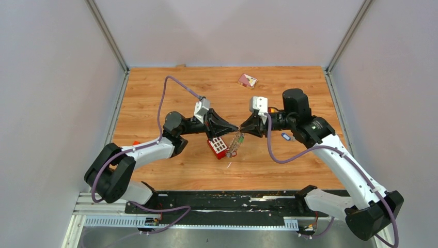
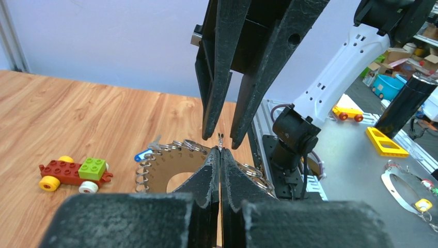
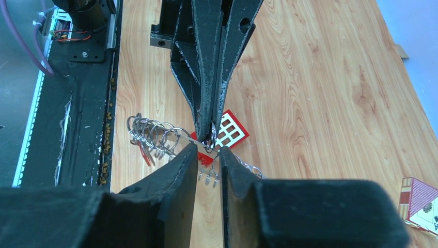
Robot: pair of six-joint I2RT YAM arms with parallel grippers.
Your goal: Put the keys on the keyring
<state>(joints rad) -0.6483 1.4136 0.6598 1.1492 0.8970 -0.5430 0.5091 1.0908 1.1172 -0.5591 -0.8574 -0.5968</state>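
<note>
The keyring (image 2: 155, 173) is a flat disc with an open centre and several small wire loops along its rim. It hangs under both fingertips, over the table's middle (image 1: 236, 143). My left gripper (image 2: 220, 150) is shut on one small loop (image 2: 220, 139) at the top of the rim. My right gripper (image 3: 209, 153) faces it tip to tip (image 1: 243, 129); its jaws stand slightly apart on either side of that loop without touching it. A red-tagged key hangs at the rim. A blue key (image 1: 285, 137) lies beside the right arm.
A red studded brick (image 1: 218, 146) lies just under the keyring. A small toy car of bricks (image 2: 72, 173) stands on the wood to one side. A red patterned card box (image 1: 247, 80) lies near the back edge. Grey walls enclose the table.
</note>
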